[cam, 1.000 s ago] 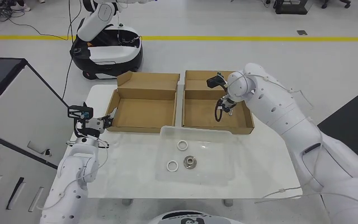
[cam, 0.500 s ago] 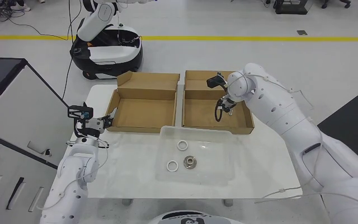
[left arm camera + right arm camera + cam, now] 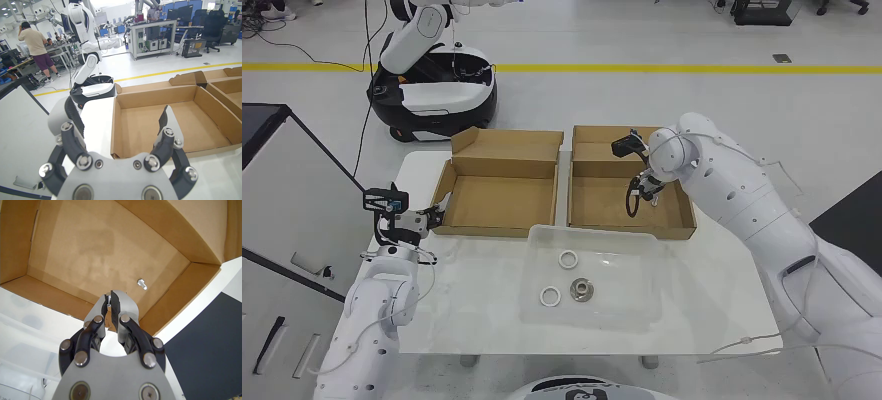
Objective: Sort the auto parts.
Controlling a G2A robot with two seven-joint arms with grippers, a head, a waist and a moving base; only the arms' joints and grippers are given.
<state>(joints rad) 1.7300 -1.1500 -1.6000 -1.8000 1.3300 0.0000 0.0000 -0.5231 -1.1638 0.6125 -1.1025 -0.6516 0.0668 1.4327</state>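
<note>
Hovering over the right box (image 3: pixel 85 247), the right claw (image 3: pixel 109 300) pinches a bolt (image 3: pixel 108 298), apparently to join the loose bolt (image 3: pixel 142 284) inside; the left claw (image 3: pixel 117 106) hangs wide open, empty.

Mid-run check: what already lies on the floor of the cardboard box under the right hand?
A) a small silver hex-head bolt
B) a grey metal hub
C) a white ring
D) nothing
A: the right wrist view shows a small silver hex-head bolt lying loose on the floor of the brown cardboard box, beyond the right hand, which is shut on a threaded metal piece.
</note>
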